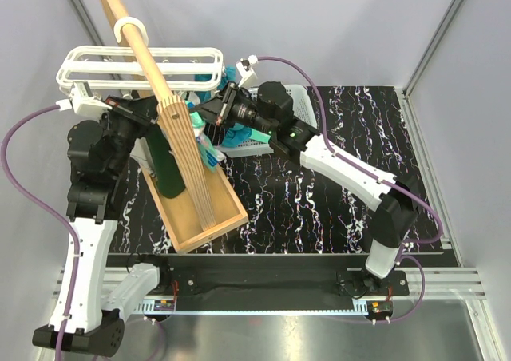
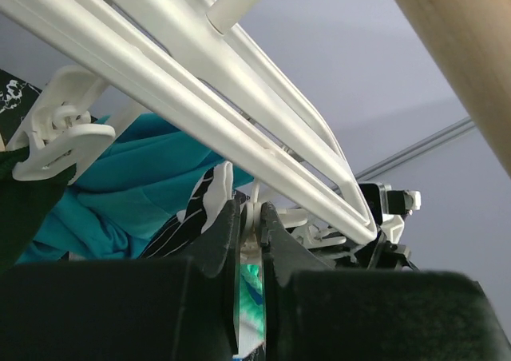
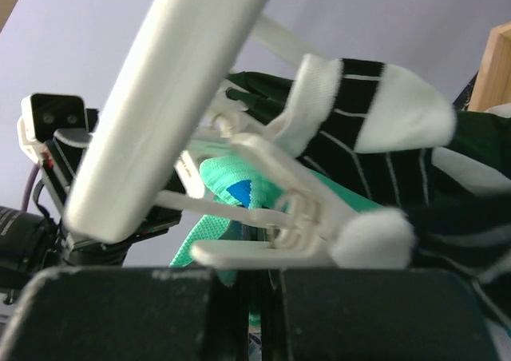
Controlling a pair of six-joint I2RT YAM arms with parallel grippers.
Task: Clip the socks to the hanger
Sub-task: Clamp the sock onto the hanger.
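**Hanger** (image 1: 140, 64): white frame rack. It hangs by its hook loop on the wooden pole (image 1: 120, 9), raised over the back left of the table. Both wrist views show its bars and clips from below.

**Black-and-white striped sock** (image 3: 375, 113): up at clip level, lying just beside a white clip (image 3: 279, 213). We cannot tell whether any clip bites it.

**Mint green sock** (image 3: 231, 189): just under the same clip, with no clip visibly closed on it.

**Left gripper** (image 2: 251, 217): fingers together directly beneath the rack. Part of a white clip shows between their tips, so we judge that it pinches the clip.

**Right gripper** (image 3: 267, 275): fingers together at the foot of the clip. We cannot tell whether it grips the clip's tab or only meets it.

**Progress:** we judge the task to be under way.
- We cannot confirm that any sock is fastened.
- The mint green sock is not yet in a clip.
- We cannot tell how many socks remain elsewhere.

**Wooden tray** (image 1: 227, 217): it holds the foot of the slatted stand (image 1: 188, 161). The lower end of the dark green garment (image 1: 169, 169) hangs over it. We see no sock in it.

**Grey mesh basket** (image 1: 302, 97): mostly hidden behind the right arm. A teal cloth (image 1: 233, 133) is heaped at its near side, and its other contents are hidden.
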